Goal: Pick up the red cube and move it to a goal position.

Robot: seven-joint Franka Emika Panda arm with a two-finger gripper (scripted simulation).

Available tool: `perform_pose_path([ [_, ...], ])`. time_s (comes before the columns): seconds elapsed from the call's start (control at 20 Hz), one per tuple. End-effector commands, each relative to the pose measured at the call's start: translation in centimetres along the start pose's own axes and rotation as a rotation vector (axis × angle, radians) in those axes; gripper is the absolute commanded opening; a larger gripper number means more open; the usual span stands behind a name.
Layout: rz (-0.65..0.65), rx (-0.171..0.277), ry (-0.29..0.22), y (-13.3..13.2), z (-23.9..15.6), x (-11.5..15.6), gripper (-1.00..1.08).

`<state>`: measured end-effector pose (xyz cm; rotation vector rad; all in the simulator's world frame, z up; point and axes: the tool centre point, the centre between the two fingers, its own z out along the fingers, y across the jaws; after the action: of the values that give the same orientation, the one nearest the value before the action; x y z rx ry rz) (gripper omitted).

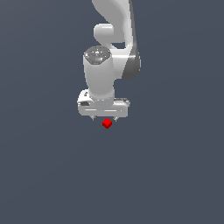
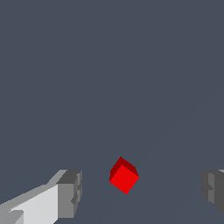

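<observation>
The red cube [image 1: 106, 123] is tiny and bright red and lies on the dark grey floor, just below the white gripper [image 1: 104, 118] in the exterior view. In the wrist view the cube [image 2: 124, 176] sits between the two grey fingertips [image 2: 70, 193], turned corner-on, with clear gaps on both sides. The gripper [image 2: 142, 190] is open and holds nothing. The fingers do not touch the cube. In the exterior view only the short finger tips show under the hand.
The white arm [image 1: 114, 39] rises behind the hand toward the top of the exterior view. The floor [image 1: 175, 175] is a plain dark grey surface with no other objects in view.
</observation>
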<state>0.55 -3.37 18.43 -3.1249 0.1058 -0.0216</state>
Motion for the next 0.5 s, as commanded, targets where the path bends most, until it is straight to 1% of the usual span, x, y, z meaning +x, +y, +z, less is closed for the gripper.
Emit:
perform_pose_path([
  [0.0,0.000,0.000,0.000,0.0,0.0,0.0,1.00],
  [0.25,0.019,-0.001,0.000,0.1,0.5,-0.2,1.00],
  [0.45,0.063,-0.002,-0.001,0.3,1.6,-0.8,1.00],
])
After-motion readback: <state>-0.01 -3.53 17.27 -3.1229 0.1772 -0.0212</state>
